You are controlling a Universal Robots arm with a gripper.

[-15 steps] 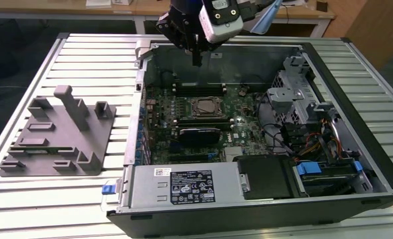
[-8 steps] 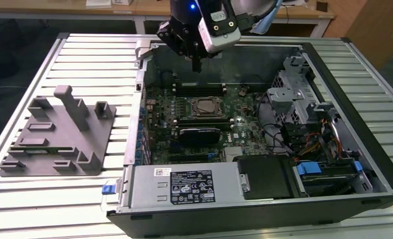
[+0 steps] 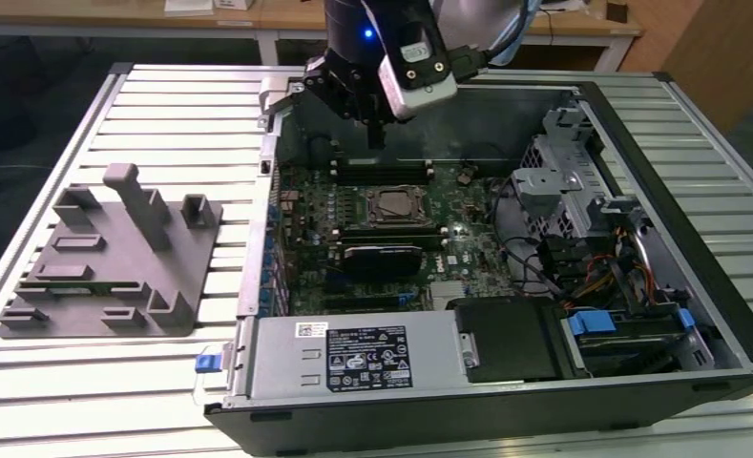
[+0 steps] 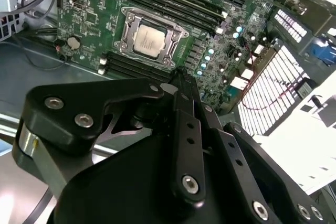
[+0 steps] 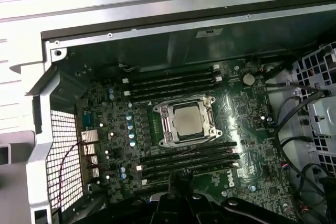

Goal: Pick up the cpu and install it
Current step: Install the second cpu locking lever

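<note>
The cpu lay seated flat in the motherboard socket inside the open computer case. The gripper hung above it, fingers closed together on nothing, cpu below and ahead.

I see even overhead light, a dim case interior, and glare on the slatted table toward ten o'clock.

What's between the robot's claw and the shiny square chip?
In the second wrist view, a row of long black memory slots on the green board lies between the claw and the cpu, which already sits in its metal socket frame.
</note>
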